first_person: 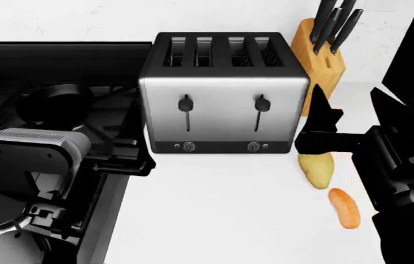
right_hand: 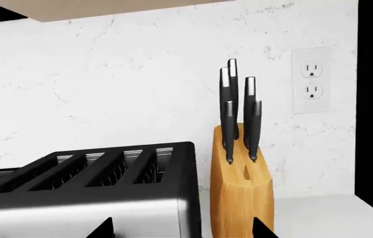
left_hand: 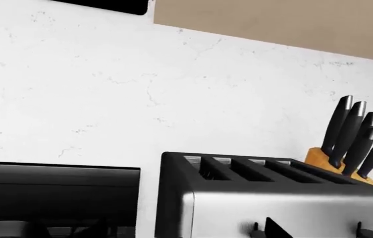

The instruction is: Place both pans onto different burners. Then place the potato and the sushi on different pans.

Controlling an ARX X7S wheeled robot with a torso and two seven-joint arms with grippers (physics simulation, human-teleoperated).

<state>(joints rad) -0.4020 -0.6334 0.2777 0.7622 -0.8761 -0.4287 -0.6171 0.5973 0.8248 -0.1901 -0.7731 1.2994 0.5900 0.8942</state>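
On the white table (first_person: 228,209), nearest at the right, lies the sushi (first_person: 345,208), with the potato (first_person: 316,168) just beyond it. The right gripper (first_person: 323,127) hangs over the potato's far end; whether its fingers are spread I cannot tell. The left gripper (first_person: 130,162) hovers at the stove's edge, fingers unclear. Farther back, a pan (first_person: 59,104) sits on a rear burner beside the toaster (first_person: 221,93), knife block (first_person: 323,60) behind

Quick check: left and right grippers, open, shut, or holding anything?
Left gripper: cannot tell; dark against the stove.
Right gripper: cannot tell; it sits above the potato, jaws unclear.
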